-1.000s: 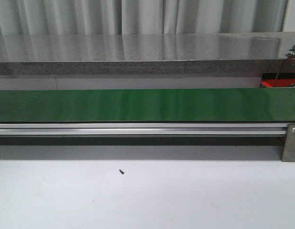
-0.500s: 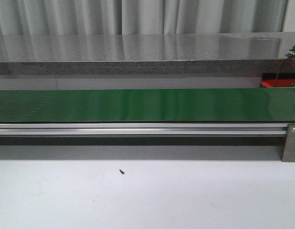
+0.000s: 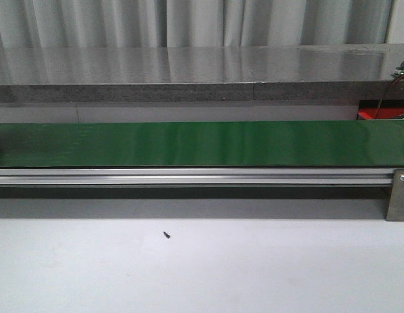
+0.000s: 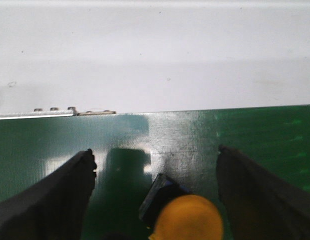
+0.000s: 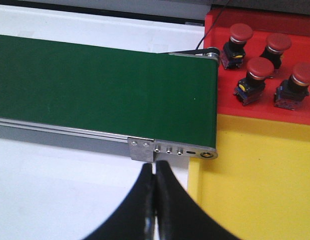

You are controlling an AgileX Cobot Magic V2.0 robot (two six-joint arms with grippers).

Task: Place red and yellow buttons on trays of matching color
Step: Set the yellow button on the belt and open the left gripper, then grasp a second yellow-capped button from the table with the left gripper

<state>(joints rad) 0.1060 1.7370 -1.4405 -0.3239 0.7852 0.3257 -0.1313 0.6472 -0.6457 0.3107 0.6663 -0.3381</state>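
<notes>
Bright, even light; blurred close foreground

You see the yellow button [image 4: 186, 218] only in part, cut off by the left wrist view's lower edge. In the front view, the red tray [image 3: 382, 114] at three o'clock shows just a sliver behind the green belt [image 3: 202, 143].

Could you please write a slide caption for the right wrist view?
Closed right gripper above belt end; four red buttons on red tray, yellow tray empty.
</notes>
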